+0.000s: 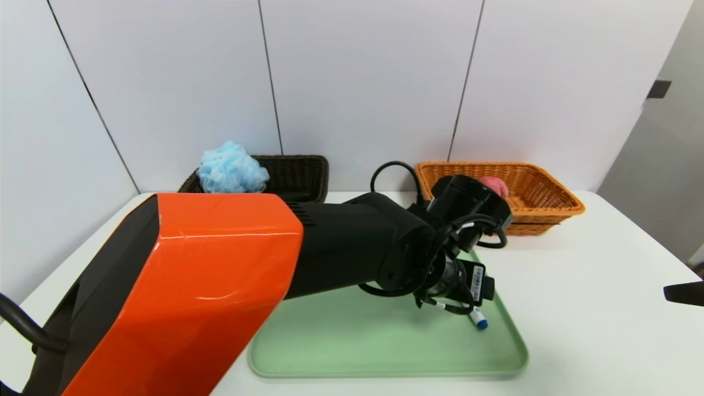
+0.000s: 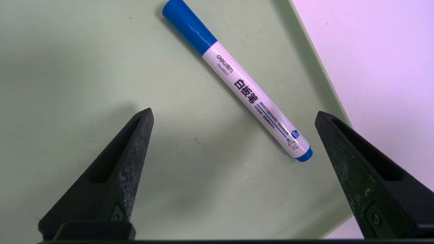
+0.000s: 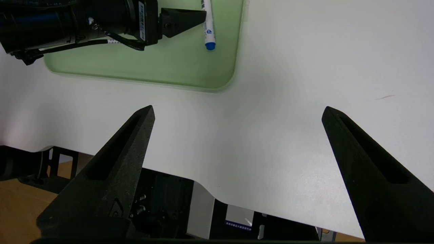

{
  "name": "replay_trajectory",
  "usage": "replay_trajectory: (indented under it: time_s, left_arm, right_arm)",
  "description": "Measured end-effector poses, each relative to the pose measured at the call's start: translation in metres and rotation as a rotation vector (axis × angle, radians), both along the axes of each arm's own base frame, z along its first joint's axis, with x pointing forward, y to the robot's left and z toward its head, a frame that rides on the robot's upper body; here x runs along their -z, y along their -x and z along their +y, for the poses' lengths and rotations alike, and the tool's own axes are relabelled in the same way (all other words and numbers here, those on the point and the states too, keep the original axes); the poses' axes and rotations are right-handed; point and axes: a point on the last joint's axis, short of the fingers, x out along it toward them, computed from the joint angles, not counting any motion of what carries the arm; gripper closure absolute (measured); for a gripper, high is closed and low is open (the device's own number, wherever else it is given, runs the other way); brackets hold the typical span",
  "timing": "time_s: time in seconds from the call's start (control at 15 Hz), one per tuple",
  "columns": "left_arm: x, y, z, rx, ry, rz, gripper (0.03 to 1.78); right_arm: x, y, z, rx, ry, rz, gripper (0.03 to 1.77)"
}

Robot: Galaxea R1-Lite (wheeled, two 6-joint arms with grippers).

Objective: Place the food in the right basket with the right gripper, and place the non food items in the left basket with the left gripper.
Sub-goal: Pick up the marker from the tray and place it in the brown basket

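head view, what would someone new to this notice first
The big orange and black left arm sweeps across the foreground over the green tray, its open left pincer hovering over the white marker near the tray's right edge. Behind, a fluffy blue pouf sits in the dark brown basket, and a pink peach in the orange basket.

We see an evenly and brightly lit scene, light falling from above. A streak of glare runs across the orange arm cover (image 1: 187,264), which looms large and soft close to the head camera. Soft shadows lie on the green tray (image 2: 84,67) under the left tool (image 2: 232,115) and beside the marker (image 2: 251,98), whose print reads sharp. The white desk (image 3: 305,101) looks nearly washed out.
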Motion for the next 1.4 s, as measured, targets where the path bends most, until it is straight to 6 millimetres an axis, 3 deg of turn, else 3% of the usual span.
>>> replay_trajectory:
  time_s: [1.4]
  left_arm:
    - [0.025,-0.002,-0.017,0.000,-0.057,-0.092,0.12]
  right_arm:
    - [0.004,0.002,0.000,-0.011,-0.007,0.012,0.10]
